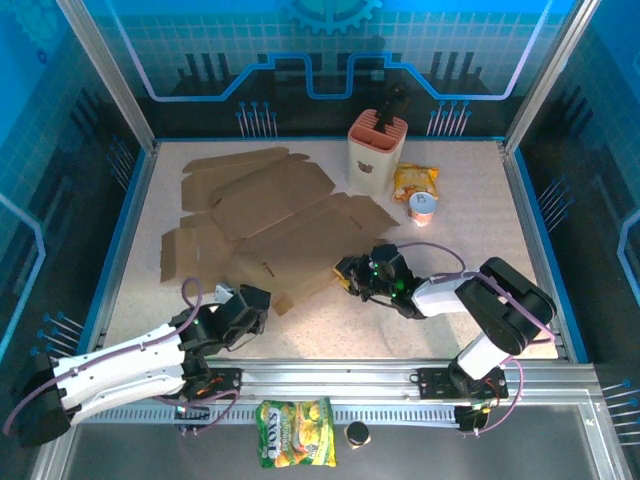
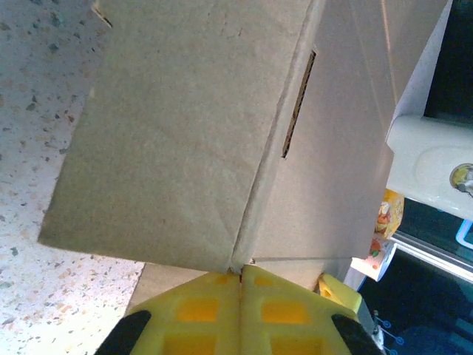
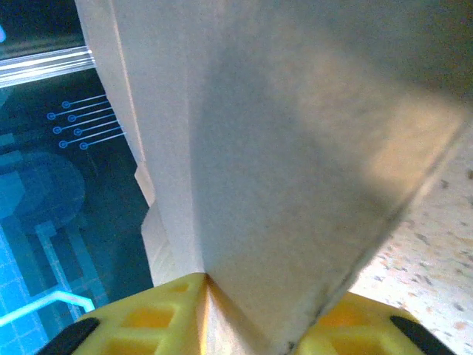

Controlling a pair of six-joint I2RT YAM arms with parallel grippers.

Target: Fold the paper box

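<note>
Lying unfolded, the paper box [image 1: 270, 215] spreads flat over the left and middle of the table [image 1: 470, 215], its long axis running roughly from near left to far right. Its near edge faces both arms. The right gripper [image 1: 352, 276] sits at the near-right corner with a flap standing between its yellow fingers [image 3: 148, 316], which are still closing on it. The left gripper [image 1: 248, 306] is at the near-left edge, pressed shut, its tips touching the box's edge; I cannot tell whether it has a hold there. The next fold likely falls to the right arm, pushing the flap toward the far side.
</note>
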